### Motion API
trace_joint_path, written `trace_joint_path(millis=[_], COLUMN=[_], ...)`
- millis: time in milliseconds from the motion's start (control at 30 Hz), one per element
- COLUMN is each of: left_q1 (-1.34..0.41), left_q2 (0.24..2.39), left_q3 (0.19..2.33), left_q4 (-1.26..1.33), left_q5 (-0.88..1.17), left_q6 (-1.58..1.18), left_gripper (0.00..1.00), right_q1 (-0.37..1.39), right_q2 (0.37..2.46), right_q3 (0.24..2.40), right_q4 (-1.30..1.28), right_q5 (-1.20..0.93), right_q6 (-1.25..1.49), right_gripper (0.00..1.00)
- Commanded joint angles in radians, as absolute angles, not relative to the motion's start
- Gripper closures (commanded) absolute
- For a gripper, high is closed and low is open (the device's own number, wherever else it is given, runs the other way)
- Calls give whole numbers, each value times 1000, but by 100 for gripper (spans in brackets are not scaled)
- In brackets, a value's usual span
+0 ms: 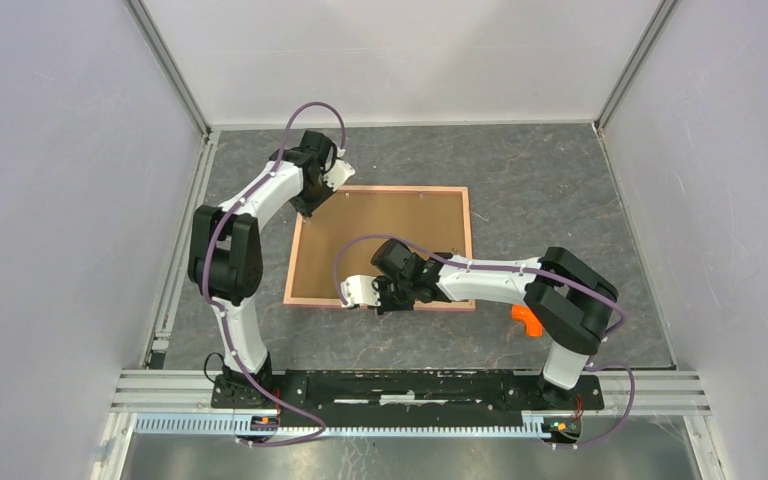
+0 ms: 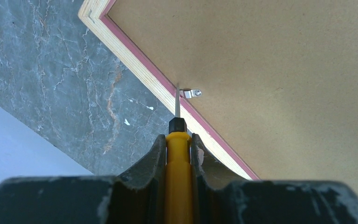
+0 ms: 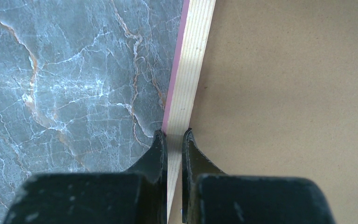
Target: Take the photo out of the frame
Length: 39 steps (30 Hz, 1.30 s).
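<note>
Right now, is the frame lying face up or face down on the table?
Face down. The frame shows its brown board back upward, with a metal clip at the rim; the photo is not visible.

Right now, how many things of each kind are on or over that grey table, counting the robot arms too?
Picture frame, lying back up: 1
Yellow-handled screwdriver: 1
Small orange piece: 1
Robot arms, left and right: 2
Total: 5
</note>
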State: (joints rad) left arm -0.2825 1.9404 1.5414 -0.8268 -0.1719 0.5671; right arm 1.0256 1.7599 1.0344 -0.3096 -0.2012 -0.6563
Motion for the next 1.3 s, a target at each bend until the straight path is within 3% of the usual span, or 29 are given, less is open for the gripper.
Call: trace_joint_path(millis=[0, 400, 1267], left_q1=[-261, -262, -264], left_q2=[1909, 1820, 1929], left_q3=[1528, 1518, 1547], left_q4=[-770, -872, -865], left_q5=[-113, -103, -135], left_q6=[538, 577, 577], left_gripper=[98, 98, 98], right_q1=[1045, 1045, 1045], right_q2=[1805, 1818, 1824], right_q3=[1000, 1010, 1011], right_q4=[-476, -483, -486], right_q5=[-297, -301, -297], right_q6=[-713, -715, -716], right_gripper=[100, 100, 100])
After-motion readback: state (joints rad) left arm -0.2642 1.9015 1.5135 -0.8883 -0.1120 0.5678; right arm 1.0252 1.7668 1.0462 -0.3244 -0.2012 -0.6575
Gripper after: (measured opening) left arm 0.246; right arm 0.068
